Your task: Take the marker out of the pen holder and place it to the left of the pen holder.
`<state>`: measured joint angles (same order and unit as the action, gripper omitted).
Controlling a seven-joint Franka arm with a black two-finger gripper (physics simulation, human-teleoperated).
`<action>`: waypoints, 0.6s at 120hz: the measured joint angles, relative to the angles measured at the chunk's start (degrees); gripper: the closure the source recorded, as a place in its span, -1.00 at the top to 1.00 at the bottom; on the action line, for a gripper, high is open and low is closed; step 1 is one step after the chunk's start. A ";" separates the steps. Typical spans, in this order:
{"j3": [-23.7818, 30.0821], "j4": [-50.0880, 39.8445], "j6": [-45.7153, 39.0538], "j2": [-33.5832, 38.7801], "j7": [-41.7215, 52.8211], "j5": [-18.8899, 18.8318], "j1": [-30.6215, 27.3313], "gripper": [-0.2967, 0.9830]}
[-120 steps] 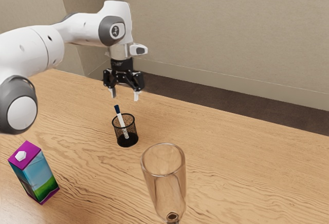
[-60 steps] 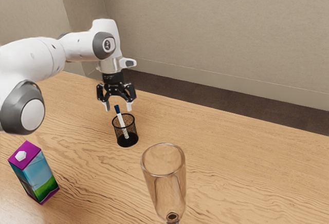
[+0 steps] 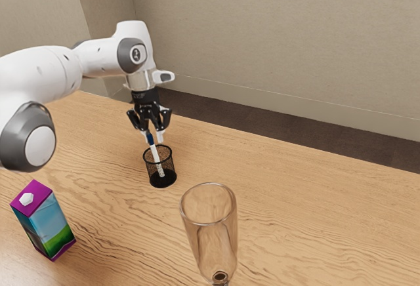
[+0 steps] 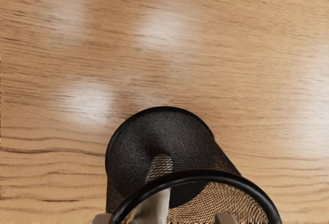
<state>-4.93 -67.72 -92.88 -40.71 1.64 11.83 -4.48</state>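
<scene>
Exterior view, marker tilted, blue top between parted fingers

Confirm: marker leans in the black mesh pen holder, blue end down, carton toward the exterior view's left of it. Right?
No: in the exterior view the blue end is up, not down. The marker does lean in the black mesh pen holder, and the carton is toward the exterior view's left of it.

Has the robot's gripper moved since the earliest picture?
Yes: my gripper has come down, closer to the pen holder, which stands where it was.
</scene>
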 joint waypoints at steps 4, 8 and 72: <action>0.01 -0.29 -0.06 0.31 0.10 0.01 0.02 -0.27; 0.01 -0.49 -0.11 0.53 0.19 0.02 0.04 -0.29; -0.88 0.63 4.53 11.24 1.01 -0.84 0.12 -0.65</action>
<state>-5.81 -67.10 -88.34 -29.46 2.65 11.00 -4.36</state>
